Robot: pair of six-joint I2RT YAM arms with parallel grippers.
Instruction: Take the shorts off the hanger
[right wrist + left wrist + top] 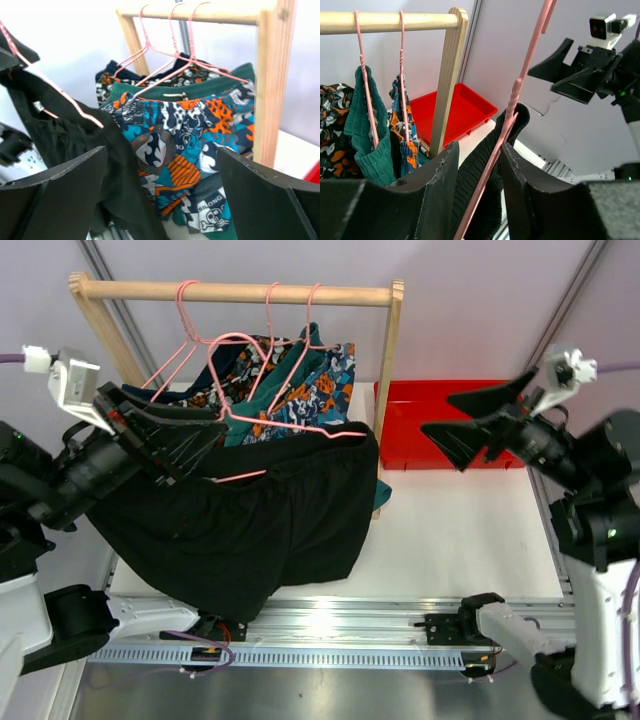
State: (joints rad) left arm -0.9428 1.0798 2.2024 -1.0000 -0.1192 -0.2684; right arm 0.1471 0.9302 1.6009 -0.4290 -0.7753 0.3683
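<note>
My left gripper (pixel 215 433) (pixel 480 150) is shut on a pink wire hanger (pixel 300 427) (pixel 520 85) and on the ribbed waistband of the black shorts (pixel 260 530) (pixel 475 175) hanging from it. That hanger is off the rod, held in front of the wooden rack (pixel 240 292). The black shorts also show in the right wrist view (pixel 65 140). The cartoon-print shorts (pixel 320 390) (pixel 185 135), teal green shorts (pixel 367 145) (pixel 165 90), camouflage shorts (pixel 332 130) and navy shorts (pixel 117 67) hang on three hangers on the rod. My right gripper (pixel 437 415) (pixel 161 150) is open and empty, right of the rack.
A red tray (pixel 400 420) (pixel 455 110) lies on the white table right of the rack's right post (pixel 390 350), under my right gripper. A metal rail (pixel 400 620) runs along the table's near edge.
</note>
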